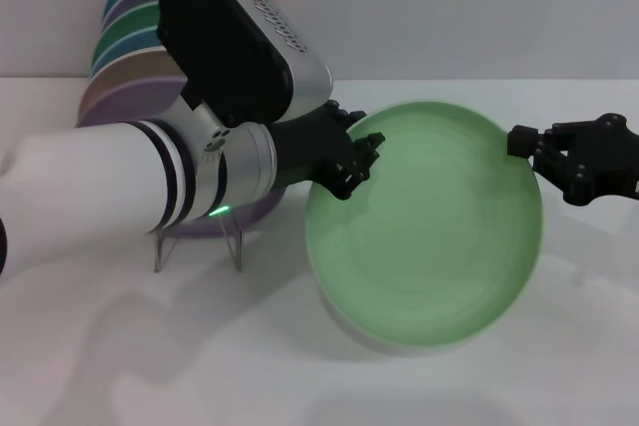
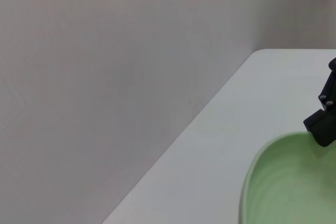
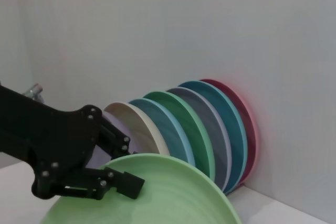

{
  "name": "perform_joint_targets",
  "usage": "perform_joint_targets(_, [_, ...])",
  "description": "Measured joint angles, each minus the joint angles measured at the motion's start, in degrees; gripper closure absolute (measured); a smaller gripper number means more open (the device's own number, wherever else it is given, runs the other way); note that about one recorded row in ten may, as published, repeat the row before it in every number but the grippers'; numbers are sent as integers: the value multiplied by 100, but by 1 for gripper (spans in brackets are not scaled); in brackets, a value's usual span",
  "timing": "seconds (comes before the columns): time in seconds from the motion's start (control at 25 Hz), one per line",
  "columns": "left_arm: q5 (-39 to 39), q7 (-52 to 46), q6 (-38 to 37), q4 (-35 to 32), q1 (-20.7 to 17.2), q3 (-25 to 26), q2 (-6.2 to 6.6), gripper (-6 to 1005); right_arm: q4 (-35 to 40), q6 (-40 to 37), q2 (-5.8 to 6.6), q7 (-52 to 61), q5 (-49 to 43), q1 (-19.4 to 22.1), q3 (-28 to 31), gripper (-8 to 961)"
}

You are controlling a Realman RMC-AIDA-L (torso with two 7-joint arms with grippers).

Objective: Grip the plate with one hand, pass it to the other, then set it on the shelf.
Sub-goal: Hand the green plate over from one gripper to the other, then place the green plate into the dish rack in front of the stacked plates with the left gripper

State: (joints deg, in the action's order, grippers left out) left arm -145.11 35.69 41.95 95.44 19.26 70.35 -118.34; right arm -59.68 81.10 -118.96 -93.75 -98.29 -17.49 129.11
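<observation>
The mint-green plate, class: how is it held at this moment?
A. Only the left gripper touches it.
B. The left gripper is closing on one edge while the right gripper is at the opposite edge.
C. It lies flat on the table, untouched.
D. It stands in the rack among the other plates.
B: in the head view the left gripper is closing on the mint-green plate at one rim, while the right gripper is at the opposite rim.

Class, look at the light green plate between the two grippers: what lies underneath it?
Under the plate only white table and the plate's shadow show. The left gripper is closing on its rim; the right gripper is at the opposite edge. The table directly beneath is bare.
</observation>
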Motion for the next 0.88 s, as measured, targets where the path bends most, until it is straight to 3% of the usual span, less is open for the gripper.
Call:
perform_joint_targets(0.04, [0,2,-6,-1,0,-8,-1,712,48,62,5,0,35,-8,6,815])
perform_joint_targets(0.28, [-3,17,-11,-14,15,-14,-2,911,150,499,10,4,334,31,84,805])
perform_joint_targets(0.48, [16,16,-101,23,-24,-12,-6,925,267,586,-1,57,480,128,353,797])
perform_joint_targets(0.64, [-21,42,-321,139,-136,-60,-4,936,686,622,-5,61,673,142,1087,641])
perform_joint_targets(0.76, [-90,150,-629,228,-274,-145,1,940,1245,685,-39,-229,1165,174,2104,543])
perform_joint_targets(0.8, [-280,813,-1832,302,-700,-526,18,940,1526,716,-41,-404,1409,200,2467,513])
perform_joint_targets(0.84, [-353,1215,-2537,235,-876,-748,23,941,1526,716,-41,-404,1409,200,2467,483])
perform_joint_targets(0.88, [-526,1939,-3947,-25,-1126,-1162,27,941,1612,716,-41,-486,1495,221,2604,453])
